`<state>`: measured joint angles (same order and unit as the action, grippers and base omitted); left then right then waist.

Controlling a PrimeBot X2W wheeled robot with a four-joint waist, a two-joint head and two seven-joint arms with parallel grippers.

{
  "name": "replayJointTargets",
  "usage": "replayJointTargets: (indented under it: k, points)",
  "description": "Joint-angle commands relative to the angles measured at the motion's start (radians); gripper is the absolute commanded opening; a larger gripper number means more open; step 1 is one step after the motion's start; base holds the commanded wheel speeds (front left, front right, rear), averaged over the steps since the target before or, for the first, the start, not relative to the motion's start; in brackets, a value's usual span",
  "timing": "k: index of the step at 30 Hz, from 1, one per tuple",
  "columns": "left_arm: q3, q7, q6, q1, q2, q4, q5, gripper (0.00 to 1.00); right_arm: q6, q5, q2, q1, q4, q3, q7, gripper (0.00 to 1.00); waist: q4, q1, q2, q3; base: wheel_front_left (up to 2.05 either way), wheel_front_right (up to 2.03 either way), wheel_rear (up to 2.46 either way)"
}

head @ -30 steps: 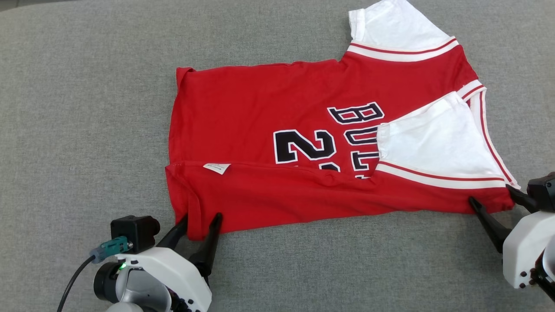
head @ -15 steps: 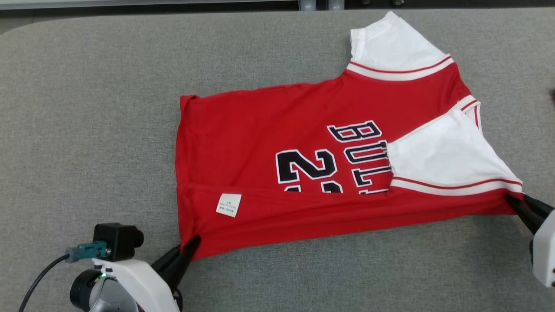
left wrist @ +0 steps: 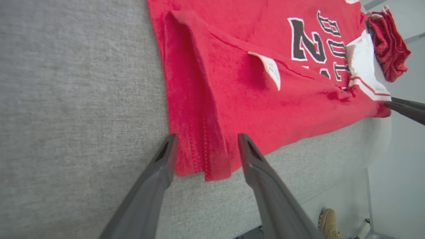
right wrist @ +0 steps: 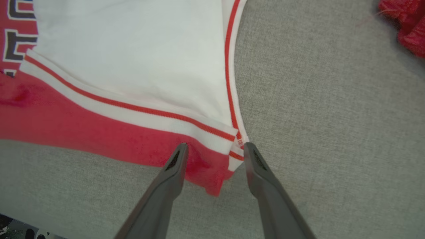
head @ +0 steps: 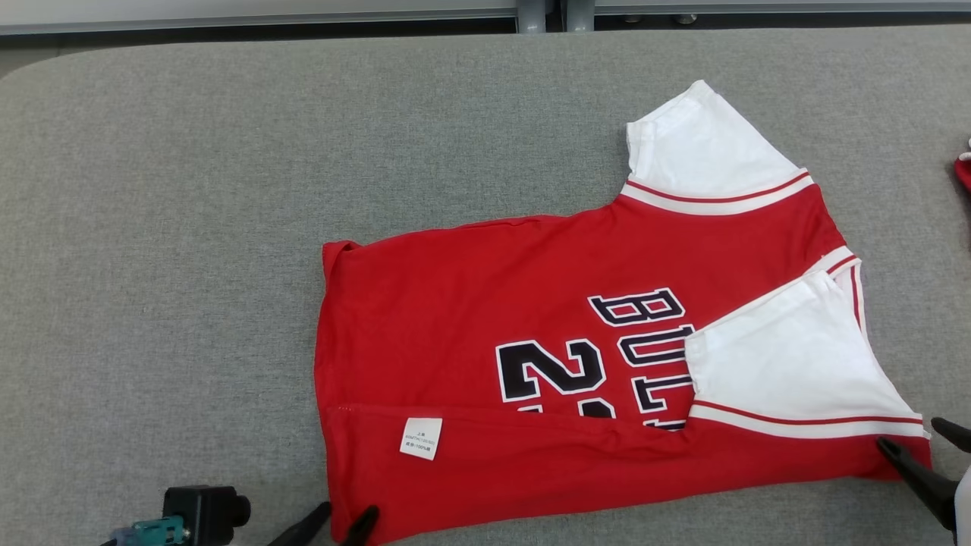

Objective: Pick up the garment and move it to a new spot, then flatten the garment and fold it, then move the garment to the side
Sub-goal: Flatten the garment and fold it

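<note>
Crumpled red cloth (left wrist: 388, 49) near jersey (head: 531, 334) on table (head: 152, 227)

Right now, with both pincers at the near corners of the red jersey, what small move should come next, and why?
Probably draw both pincers back, clear of the jersey. The left pincer and right pincer stand open around its near corners; the near strip already lies folded over, while the far sleeve sticks out, so the far edge seems next.
</note>
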<state>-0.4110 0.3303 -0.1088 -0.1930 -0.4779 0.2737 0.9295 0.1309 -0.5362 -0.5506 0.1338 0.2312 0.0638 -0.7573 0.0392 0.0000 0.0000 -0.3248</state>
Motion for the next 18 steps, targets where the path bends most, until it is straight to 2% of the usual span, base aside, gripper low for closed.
replayJointTargets:
  k: [1, 6, 10, 14, 18]
  points:
    - [0.013, -0.016, -0.009, -0.003, -0.001, 0.000, -0.005, 1.00, 0.000, -0.004, 0.009, -0.002, 0.005, 0.016, 0.014, 1.00, 0.005, 0.0000, 0.0000, 0.000, 0.00, 0.00, 0.00]
    - [0.072, -0.039, -0.040, 0.046, -0.046, 0.025, -0.049, 1.00, 0.000, -0.034, -0.026, -0.056, 0.081, 0.088, 0.016, 1.00, 0.026, 0.0000, 0.0000, -0.023, 0.00, 0.00, 0.00]
    - [0.096, -0.017, -0.047, 0.189, -0.077, 0.057, -0.102, 1.00, 0.000, -0.043, -0.082, -0.214, 0.138, 0.092, -0.017, 1.00, 0.040, 0.0000, 0.0000, -0.100, 0.00, 0.00, 0.00]
    - [0.039, 0.043, -0.031, 0.429, -0.035, 0.026, -0.156, 1.00, 0.000, -0.012, -0.096, -0.457, 0.089, 0.006, -0.054, 1.00, 0.073, 0.0000, 0.0000, -0.189, 0.00, 0.00, 0.00]
    - [-0.037, 0.103, -0.004, 0.649, 0.014, -0.087, -0.223, 1.00, 0.000, 0.046, -0.083, -0.701, -0.039, -0.111, -0.095, 1.00, 0.112, 0.0000, 0.0000, -0.255, 0.00, 0.00, 0.00]
